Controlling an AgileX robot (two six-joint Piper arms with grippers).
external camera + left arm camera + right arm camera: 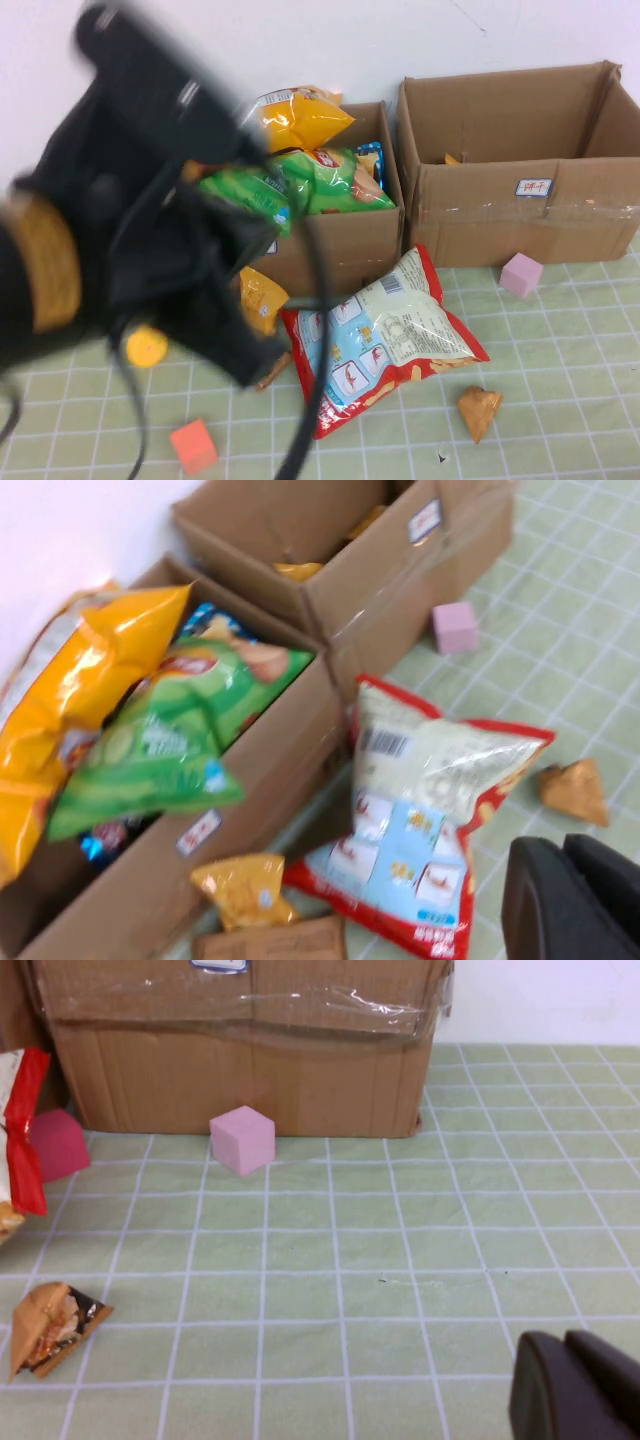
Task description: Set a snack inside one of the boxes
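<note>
Two brown cardboard boxes stand against the wall. The left box (345, 245) is heaped with snack bags, a yellow bag (295, 118) and a green bag (290, 185) on top. The right box (520, 215) is nearly empty and carries a white label (533, 187). A large red-and-white chip bag (385, 335) leans on the floor in front of the left box. My left arm (150, 220) fills the left foreground, blurred. My left gripper (575, 900) is shut and empty, above the floor near the chip bag (420, 810). My right gripper (580, 1390) is shut and empty, over bare floor in front of the right box (250, 1060).
A small triangular brown snack (478, 408) lies right of the chip bag. A small yellow bag (258, 298) sits by the left box's front. A pink cube (521, 274) lies before the right box, a red cube (193, 445) at front left, and a round yellow object (147, 347) nearby.
</note>
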